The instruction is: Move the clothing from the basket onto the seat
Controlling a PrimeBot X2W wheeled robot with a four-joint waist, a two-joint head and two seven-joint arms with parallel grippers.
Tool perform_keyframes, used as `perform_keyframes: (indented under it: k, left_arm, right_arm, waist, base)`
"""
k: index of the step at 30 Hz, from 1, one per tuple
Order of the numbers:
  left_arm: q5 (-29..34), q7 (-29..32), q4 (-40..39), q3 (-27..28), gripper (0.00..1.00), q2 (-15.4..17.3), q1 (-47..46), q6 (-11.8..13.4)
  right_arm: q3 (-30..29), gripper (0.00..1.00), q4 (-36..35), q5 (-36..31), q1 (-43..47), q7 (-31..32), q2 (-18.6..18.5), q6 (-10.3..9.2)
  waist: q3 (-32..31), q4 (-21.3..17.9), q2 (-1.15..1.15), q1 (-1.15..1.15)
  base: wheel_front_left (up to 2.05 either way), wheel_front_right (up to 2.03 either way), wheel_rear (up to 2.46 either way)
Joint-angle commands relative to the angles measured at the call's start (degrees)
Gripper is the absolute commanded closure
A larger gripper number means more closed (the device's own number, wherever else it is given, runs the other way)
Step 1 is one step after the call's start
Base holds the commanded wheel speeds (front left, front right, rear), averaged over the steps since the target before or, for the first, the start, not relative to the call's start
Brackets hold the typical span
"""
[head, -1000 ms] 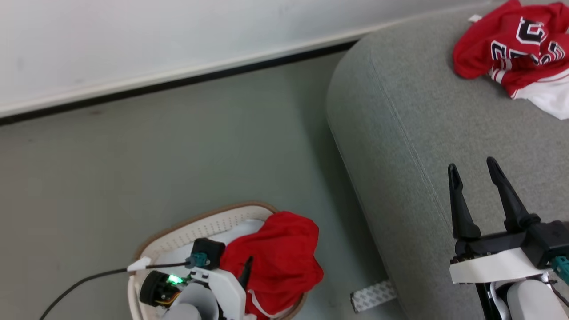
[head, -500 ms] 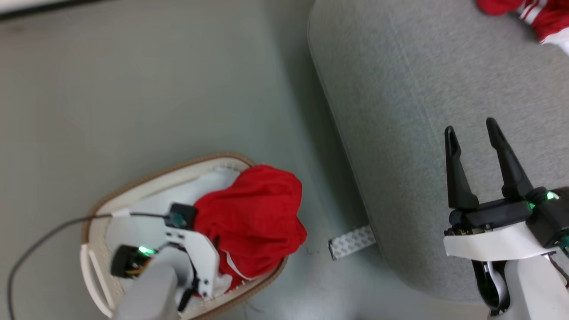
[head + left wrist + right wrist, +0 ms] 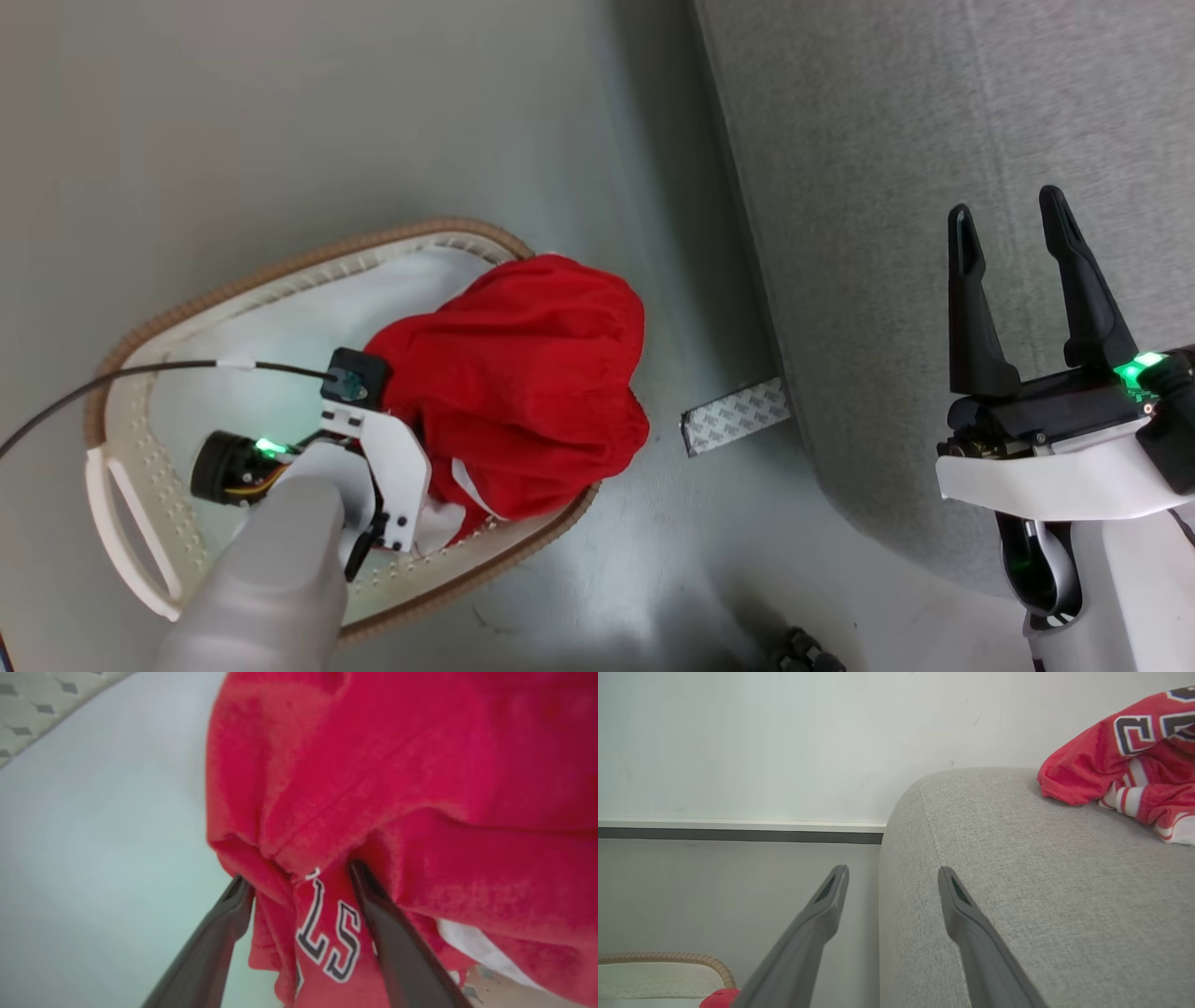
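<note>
The white basket with its brown rim stands on the floor at the lower left. A heap of red clothing fills its right half and hangs over the rim. My left arm's wrist hangs over the heap, hiding the fingers. In the left wrist view my left gripper is open, its fingers straddling a fold of the red clothing with black-and-white lettering. My right gripper stands open and empty above the grey seat. A red jersey lies on the seat, beyond my right gripper.
A grey patterned strip lies on the floor between basket and seat. A black cable runs from my left wrist across the basket. A white wall with a dark baseboard stands behind. The basket rim shows low left in the right wrist view.
The head camera has tilted down, so the jersey on the seat has left its view. My left arm has gone lower into the basket onto the red heap. Both grippers stay open.
</note>
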Motion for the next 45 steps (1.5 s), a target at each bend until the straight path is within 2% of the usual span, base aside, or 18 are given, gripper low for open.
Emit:
perform_keyframes:
  k: [1,2,3,4,5,9,13,19,27,36,45]
  left_arm:
    - [0.4,-0.3,0.4,-0.1,0.0,0.2,-0.6,0.2]
    - [0.5,-0.6,0.8,-0.3,0.0,0.1,-0.9,0.2]
    - [0.6,-0.8,1.2,-0.6,0.1,-0.1,-1.2,0.2]
    - [0.8,-1.4,1.4,-0.9,0.63,-0.1,-1.5,0.1]
    - [0.7,-2.0,1.5,-1.1,1.0,-0.1,-1.8,0.0]
    - [0.0,-5.1,2.0,-1.4,1.0,-0.9,-2.1,-0.6]
    - [-2.1,-9.5,1.7,-1.1,1.0,-2.5,0.0,-1.7]
    - [-5.4,-15.6,0.0,-1.4,1.0,-4.3,4.3,-3.2]
    - [-10.9,-18.7,-7.6,-2.7,1.0,-4.7,10.7,-4.0]
    - [-14.7,-18.1,-22.6,-3.2,1.0,-4.6,15.8,0.0]
    - [-15.6,-11.5,-43.4,-1.2,1.0,-1.1,18.5,4.6]
  right_arm:
    - [-0.1,0.0,-0.5,0.5,-0.8,-0.1,0.1,-0.14]
    - [-0.2,0.0,-0.6,0.6,-0.9,-0.1,0.1,-0.13]
    - [-0.2,0.0,-0.6,0.6,-0.9,-0.1,0.1,-0.13]
    - [-0.3,0.0,-0.7,0.7,-0.9,-0.1,0.1,-0.14]
    - [-0.3,0.0,-0.7,0.7,-0.9,-0.1,0.1,-0.13]
    - [-0.4,0.0,0.3,1.1,-0.6,-0.1,0.1,-0.13]
    - [-1.1,0.0,1.7,0.9,0.7,-0.1,0.1,-0.13]
    - [-2.2,0.0,4.0,-0.9,3.8,-0.1,0.0,-0.13]
    - [-3.7,0.0,7.3,-3.2,10.1,-0.1,-0.5,-0.13]
    - [-4.9,0.0,9.1,-3.9,17.3,-0.1,-1.9,-0.13]
    - [-3.8,0.0,9.8,-3.8,21.1,-0.1,-2.0,-0.13]
  waist:
    - [1.1,0.0,0.0,-0.01]
    - [1.3,0.1,0.0,-0.01]
    - [1.4,0.1,0.0,-0.01]
    - [1.5,0.1,0.0,-0.01]
    - [1.6,0.2,0.0,-0.01]
    - [0.1,0.6,0.0,-0.01]
    - [-4.4,2.5,0.0,-0.01]
    - [-14.5,6.2,0.0,-0.01]
    - [-29.1,11.3,0.0,-0.01]
    - [-41.3,15.8,0.0,-0.01]
    - [-48.1,18.1,0.0,-0.01]
  base:
    - [0.0,0.0,0.0]
    - [0.0,0.0,0.0]
    - [0.0,0.0,0.0]
    - [0.0,0.0,0.0]
    - [0.0,0.0,0.0]
    - [0.0,0.0,0.0]
    - [0.0,0.0,0.0]
    - [0.0,0.0,0.0]
    - [0.0,0.0,0.0]
    - [0.0,0.0,0.0]
    - [0.0,0.0,0.0]
